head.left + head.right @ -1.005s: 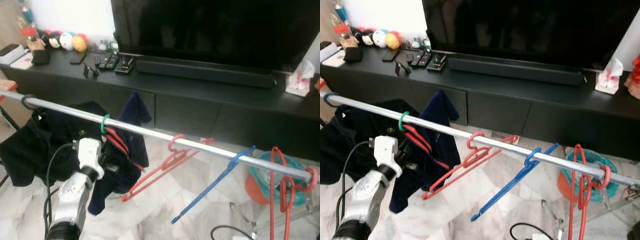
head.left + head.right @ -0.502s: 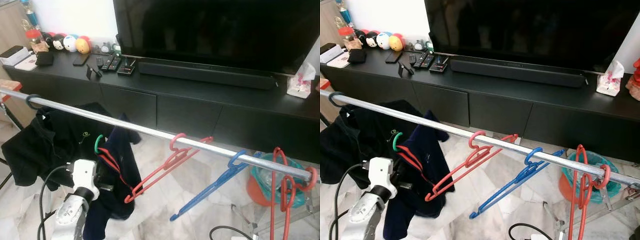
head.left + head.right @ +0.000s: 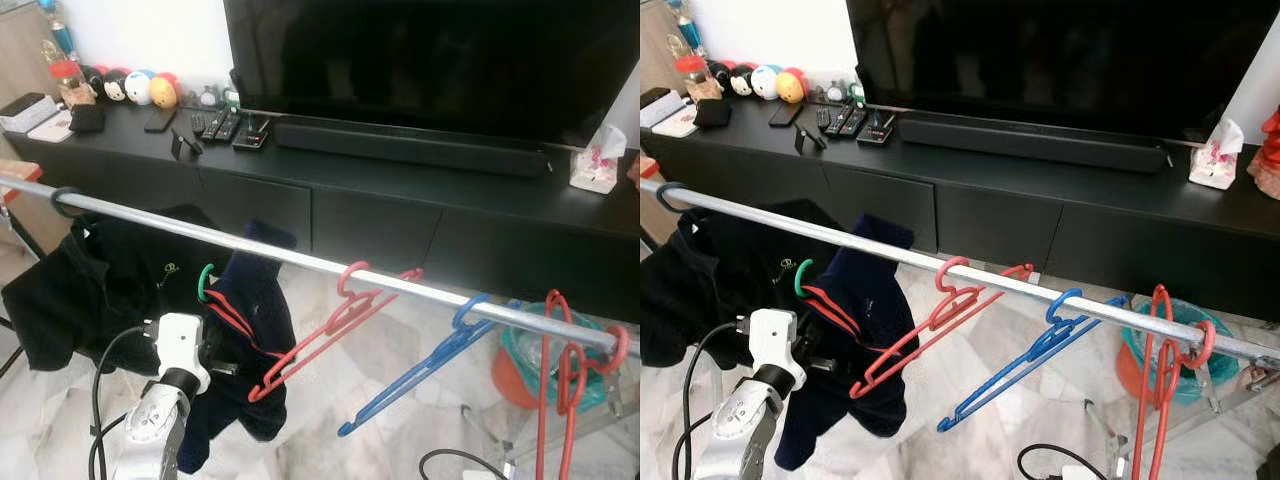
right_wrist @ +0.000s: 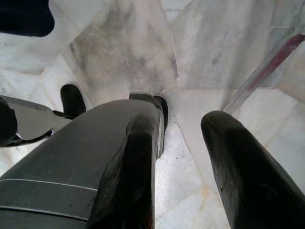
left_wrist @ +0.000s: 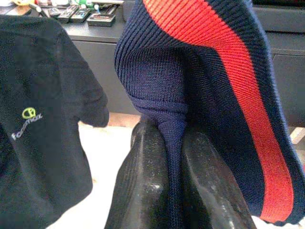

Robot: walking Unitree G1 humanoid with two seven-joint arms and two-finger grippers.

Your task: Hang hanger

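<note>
The left gripper (image 5: pixel 172 157) is pinched tight on a fold of the navy knitted garment with a red stripe (image 3: pixel 245 340), which hangs on a plastic hanger with a green hook (image 3: pixel 225 310); that hook (image 3: pixel 204 280) sits free in the air just below the long silver metal rail (image 3: pixel 300 260), not yet over it. The relation that matters, as I judge it: the rail lies up and away from the gripper, at about twelve to one o'clock in the head views, and it runs slantwise from ten o'clock down to four o'clock, so the hook must be lifted and brought across that line. The left arm is plainly the nearer one; the right gripper (image 4: pixel 178 157) hangs over the pale marble floor (image 4: pixel 143 57) with its two black fingers parted and nothing between them. The left wrist view shows the cloth bunched between the fingers (image 5: pixel 147 191), and a black T-shirt with a small green logo (image 5: pixel 38 119) beside it; the head views alone show hook against rail, plus an empty red hanger (image 3: pixel 335 325) and a blue hanger (image 3: pixel 430 355) already hung further along.
</note>
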